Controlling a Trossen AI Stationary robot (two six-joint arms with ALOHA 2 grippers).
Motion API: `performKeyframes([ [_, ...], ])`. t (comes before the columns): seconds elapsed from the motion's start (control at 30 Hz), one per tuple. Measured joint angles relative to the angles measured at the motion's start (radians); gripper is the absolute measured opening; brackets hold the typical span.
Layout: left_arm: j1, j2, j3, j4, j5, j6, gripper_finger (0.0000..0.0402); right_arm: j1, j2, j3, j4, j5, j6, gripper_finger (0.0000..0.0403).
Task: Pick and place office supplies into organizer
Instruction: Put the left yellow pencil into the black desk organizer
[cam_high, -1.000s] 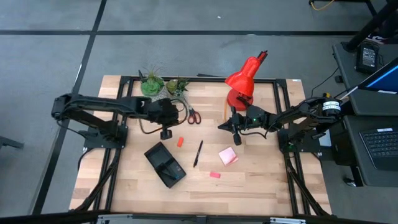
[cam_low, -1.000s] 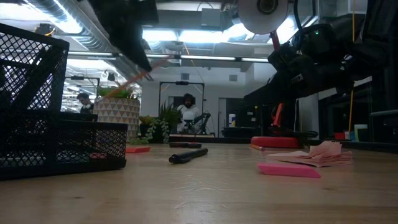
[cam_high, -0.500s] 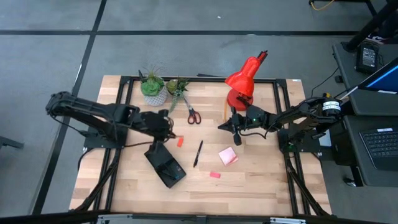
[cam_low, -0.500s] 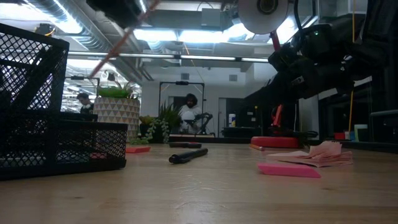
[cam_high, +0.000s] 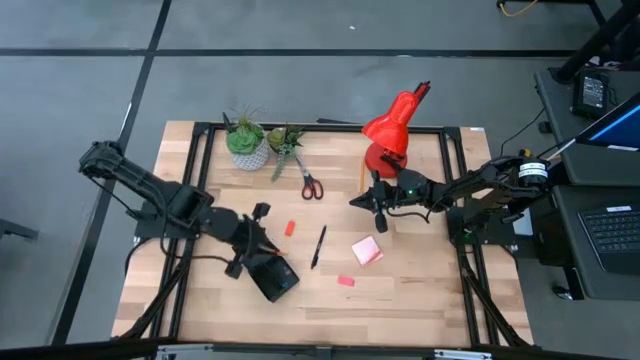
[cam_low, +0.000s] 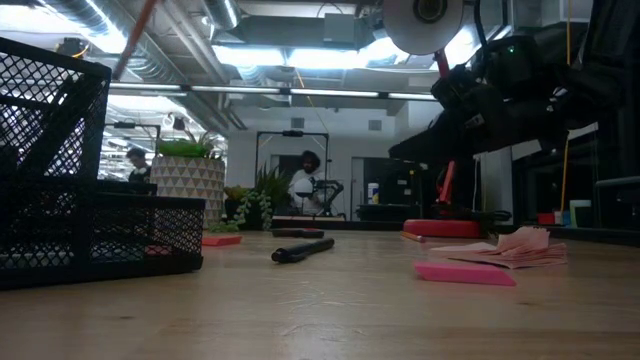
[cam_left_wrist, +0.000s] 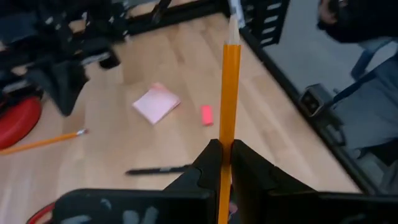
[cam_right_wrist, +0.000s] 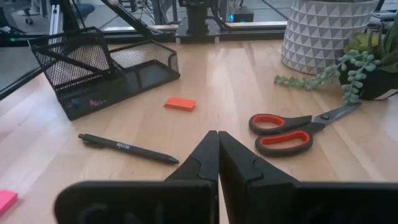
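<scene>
Clamped on an orange pencil (cam_left_wrist: 229, 118), the left gripper (cam_left_wrist: 225, 163) hangs over the black mesh organizer (cam_high: 266, 265), which sits toward the front edge of the tabletop (cam_high: 420, 300), left of centre. Seen from the left wrist, the pencil stands straight up between the two dark fingers (cam_left_wrist: 208, 165), its sharpened tip pointing away from the gripper. In the low view only a slanted orange streak of it (cam_low: 135, 35) shows above the organizer's tall mesh wall (cam_low: 50, 150).

Across the tabletop, the right gripper (cam_right_wrist: 217, 155) hovers near the red desk lamp (cam_high: 390, 135) with its fingers pressed together, holding nothing.

Loose supplies lie between the two arms: a black pen (cam_high: 318, 246) near the middle, a small red eraser (cam_high: 289, 228) just left of it, a pink sticky-note pad (cam_high: 366, 251) to its right, and a pink eraser (cam_high: 345, 281) nearer the front edge. Red-handled scissors (cam_high: 309, 184) rest toward the back edge beside two potted plants (cam_high: 246, 138). A second pencil (cam_left_wrist: 42, 142) lies by the lamp's base.
</scene>
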Motion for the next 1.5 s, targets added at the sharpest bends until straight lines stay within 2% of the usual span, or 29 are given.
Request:
performKeyframes([
  [0.3, -0.112, 0.021, 0.000, 0.065, -0.081, -0.046, 0.0020, 0.000, 0.000, 0.000, -0.001, 0.000, 0.027, 0.0009],
  [0.83, -0.188, 0.138, 0.001, 0.151, -0.060, -0.140, 0.0020, 0.000, 0.000, 0.000, 0.006, 0.000, 0.029, 0.0009],
  [1.5, -0.194, 0.270, 0.001, 0.141, -0.040, -0.044, 0.0020, 0.022, 0.000, 0.000, 0.006, 0.000, 0.047, 0.0009],
])
